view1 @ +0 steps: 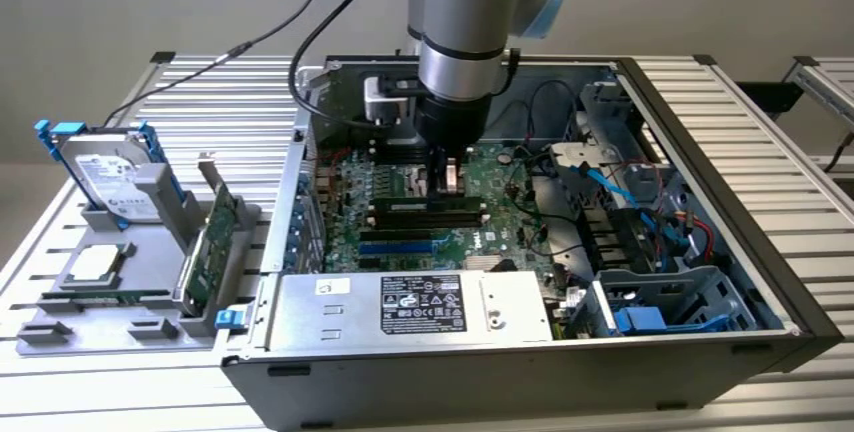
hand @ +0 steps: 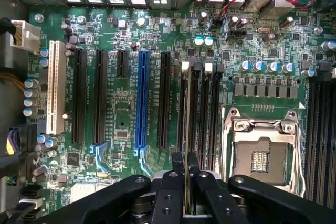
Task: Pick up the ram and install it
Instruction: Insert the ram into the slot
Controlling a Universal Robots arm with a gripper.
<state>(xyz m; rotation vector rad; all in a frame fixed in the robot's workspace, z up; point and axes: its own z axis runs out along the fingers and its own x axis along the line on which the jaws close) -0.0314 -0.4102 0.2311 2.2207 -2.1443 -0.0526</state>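
My gripper (view1: 447, 184) reaches down into the open computer case (view1: 721, 212), low over the motherboard (view1: 387, 187). It is shut on the ram (hand: 187, 129), a thin green stick seen edge-on between the black fingers (hand: 169, 192). The ram stands upright on its long edge, lined up along the black memory slots (hand: 202, 108) beside the CPU socket (hand: 265, 153). Whether its lower edge touches a slot I cannot tell. In the exterior view the same slots (view1: 427, 214) lie just in front of the gripper.
A blue expansion slot (hand: 140, 100) and black ones flank the memory slots. The power supply (view1: 414, 307) fills the case's near side; blue cables (view1: 621, 187) lie at the exterior view's right. Outside, a grey holder carries a hard drive (view1: 114, 177), an expansion card (view1: 211, 242) and a CPU (view1: 96, 264).
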